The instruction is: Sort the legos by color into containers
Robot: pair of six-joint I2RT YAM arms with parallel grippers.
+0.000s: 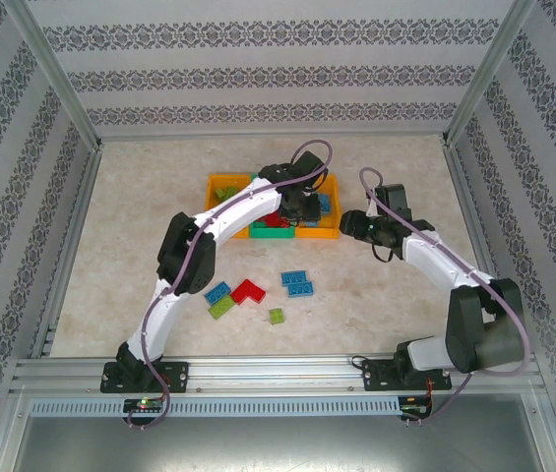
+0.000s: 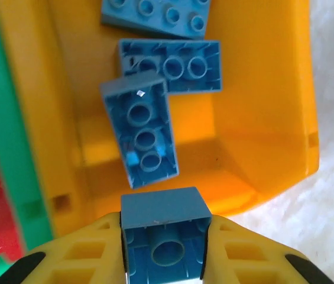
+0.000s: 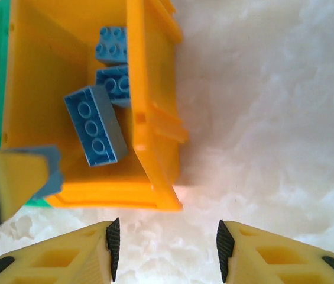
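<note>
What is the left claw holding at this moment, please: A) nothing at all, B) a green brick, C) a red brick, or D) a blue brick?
D: the left wrist view shows a blue brick clamped in the left claw, close to the near rim of an orange bin.

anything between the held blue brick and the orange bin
Nothing visible: the left gripper holds the blue brick above the near edge of the open orange bin, loose blue bricks on its floor.
</note>
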